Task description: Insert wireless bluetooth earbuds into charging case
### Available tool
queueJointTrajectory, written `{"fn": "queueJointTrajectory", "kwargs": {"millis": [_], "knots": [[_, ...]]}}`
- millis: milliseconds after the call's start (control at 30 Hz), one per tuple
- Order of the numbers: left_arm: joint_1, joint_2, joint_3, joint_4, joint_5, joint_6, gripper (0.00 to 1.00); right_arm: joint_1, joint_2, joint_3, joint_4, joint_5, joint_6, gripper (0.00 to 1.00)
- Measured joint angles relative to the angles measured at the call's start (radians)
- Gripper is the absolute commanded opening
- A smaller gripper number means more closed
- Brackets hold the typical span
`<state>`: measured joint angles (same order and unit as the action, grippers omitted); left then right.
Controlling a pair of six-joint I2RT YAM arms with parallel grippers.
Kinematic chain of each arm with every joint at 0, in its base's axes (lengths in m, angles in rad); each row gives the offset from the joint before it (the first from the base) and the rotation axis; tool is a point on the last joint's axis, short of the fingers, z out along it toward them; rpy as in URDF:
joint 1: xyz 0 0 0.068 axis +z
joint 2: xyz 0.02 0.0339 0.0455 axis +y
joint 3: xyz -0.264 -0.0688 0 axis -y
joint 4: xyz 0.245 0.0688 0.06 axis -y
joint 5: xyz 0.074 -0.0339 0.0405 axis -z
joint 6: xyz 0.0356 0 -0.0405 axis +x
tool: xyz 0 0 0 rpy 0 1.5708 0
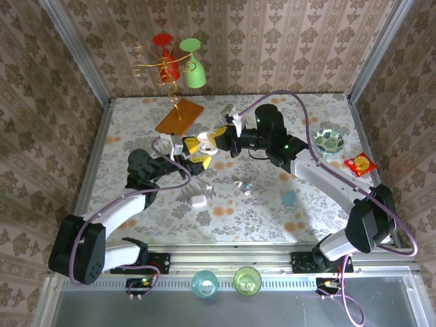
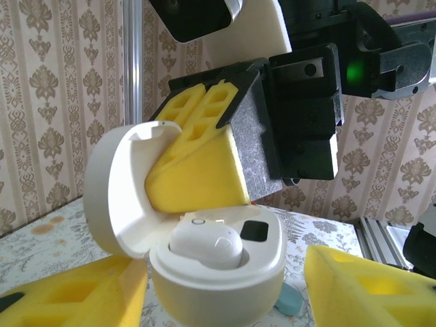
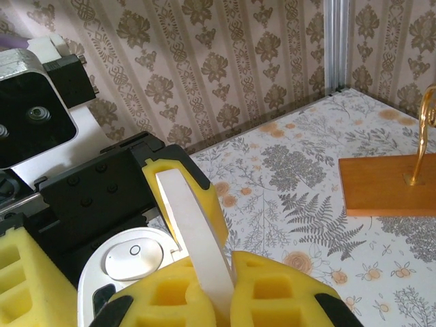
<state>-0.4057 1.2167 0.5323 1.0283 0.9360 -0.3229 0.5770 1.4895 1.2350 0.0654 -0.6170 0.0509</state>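
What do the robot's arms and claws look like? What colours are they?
The left arm and the right arm are white tubes with chunky black joints. A thin purple cable loops along each. The left claw and the right claw have yellow foam fingers with squarish pockets, on black mounts. A small green light glows on the right arm.

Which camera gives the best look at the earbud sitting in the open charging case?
The left wrist view: the earbud sits large and unobstructed in the open charging case. The right wrist view catches its top beside the edge-on lid. In the top view the case is tiny, the earbud indistinguishable.
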Motion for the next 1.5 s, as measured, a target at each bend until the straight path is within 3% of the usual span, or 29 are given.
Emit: {"fn": "queueJointTrajectory", "kwargs": {"millis": [400, 533, 633, 833, 1000, 1167, 1367, 1500], "knots": [[-0.002, 0.015, 0.006, 0.013, 0.007, -0.018, 0.33, -0.001, 0.0, 0.0, 0.001, 0.0, 0.0, 0.0], [-0.002, 0.015, 0.007, 0.013, 0.007, -0.018, 0.29, -0.001, 0.0, 0.0, 0.001, 0.001, 0.0, 0.02], [-0.002, 0.019, 0.007, 0.015, 0.007, -0.018, 0.28, -0.002, 0.0, 0.0, 0.001, 0.002, 0.0, 0.12], [-0.002, 0.021, 0.007, 0.02, 0.006, -0.018, 0.28, -0.003, -0.008, 0.0, -0.001, 0.005, 0.006, 0.43], [0.007, 0.021, 0.007, 0.021, 0.0, -0.018, 0.28, -0.003, -0.053, -0.021, 0.0, 0.005, 0.01, 0.61], [0.037, 0.028, 0.005, 0.038, -0.01, -0.018, 0.28, -0.003, -0.141, -0.079, 0.0, 0.011, 0.021, 0.7], [0.085, 0.03, -0.009, 0.075, -0.02, -0.023, 0.28, -0.003, -0.268, -0.212, 0.026, 0.064, 0.065, 0.7], [0.108, 0.029, -0.011, 0.087, -0.023, -0.026, 0.28, -0.003, -0.263, -0.28, 0.034, 0.134, 0.106, 0.7]]}}
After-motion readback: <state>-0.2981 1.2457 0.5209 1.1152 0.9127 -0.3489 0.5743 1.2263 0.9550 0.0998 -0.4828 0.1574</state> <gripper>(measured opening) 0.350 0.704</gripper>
